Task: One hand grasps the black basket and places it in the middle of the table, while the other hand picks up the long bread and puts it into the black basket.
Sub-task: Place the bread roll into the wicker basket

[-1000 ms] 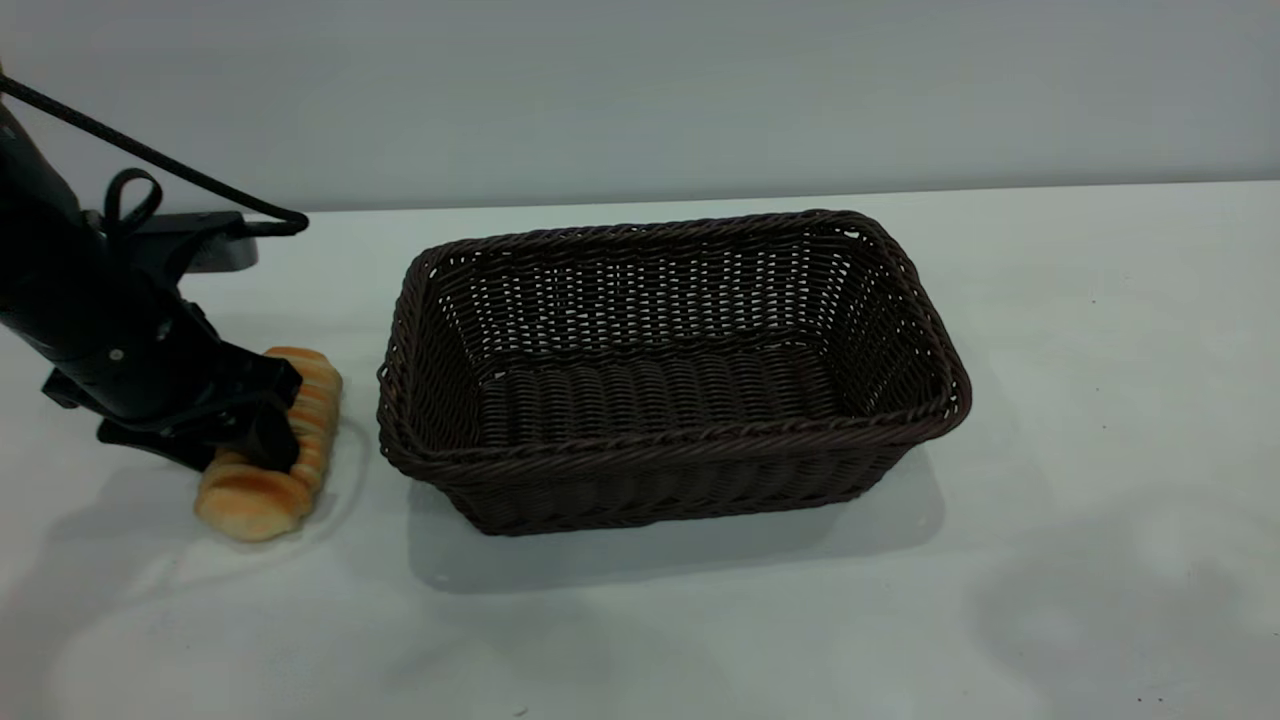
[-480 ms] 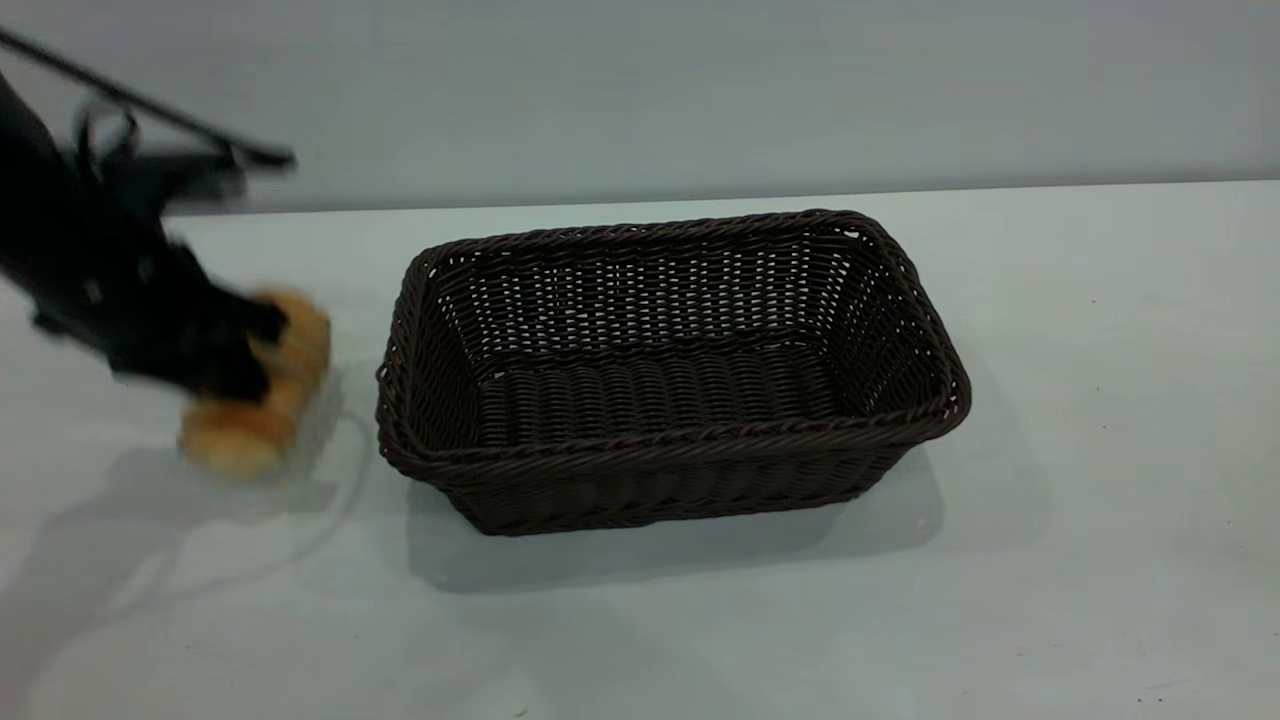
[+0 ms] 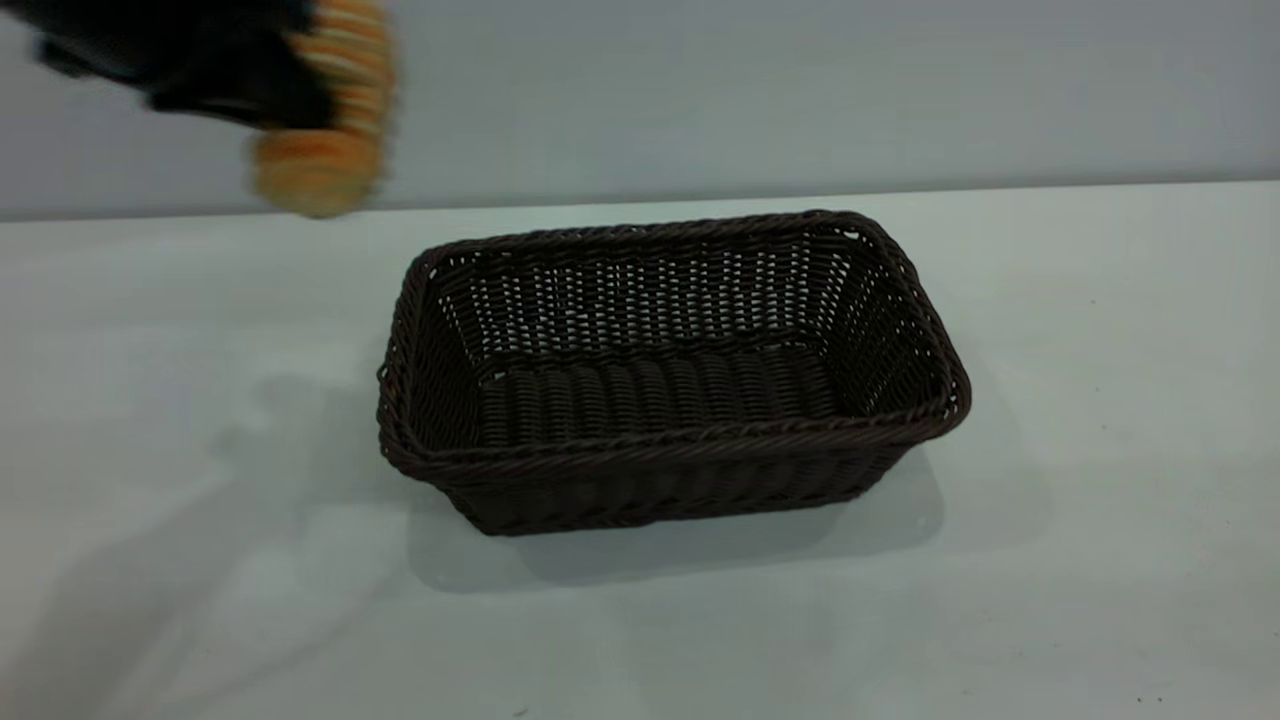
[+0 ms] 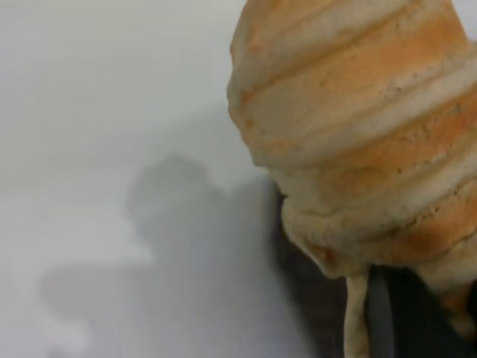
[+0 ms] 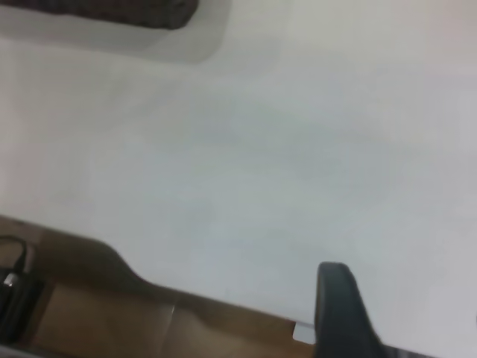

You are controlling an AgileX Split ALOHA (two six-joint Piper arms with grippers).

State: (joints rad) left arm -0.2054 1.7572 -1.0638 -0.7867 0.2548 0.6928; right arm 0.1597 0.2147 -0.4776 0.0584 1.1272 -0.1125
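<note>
The black basket (image 3: 660, 380) stands empty near the middle of the table (image 3: 1100, 420). My left gripper (image 3: 285, 95) is shut on the long bread (image 3: 325, 140), a golden roll with pale ridges, and holds it high in the air, up and to the left of the basket. In the left wrist view the bread (image 4: 358, 127) fills the right half of the frame with the black gripper (image 4: 399, 317) behind it, over the table and its shadow. My right gripper (image 5: 339, 309) hangs over the table's edge, away from the basket, and does not show in the exterior view.
The right wrist view shows one corner of the basket (image 5: 119, 9), bare white table, and the table's edge with brown floor (image 5: 89, 321) and a dark cable beyond it. A grey wall runs behind the table.
My left gripper has lifted the bread off the table at the basket's left and carried it high up and slightly right. The basket has not moved.
</note>
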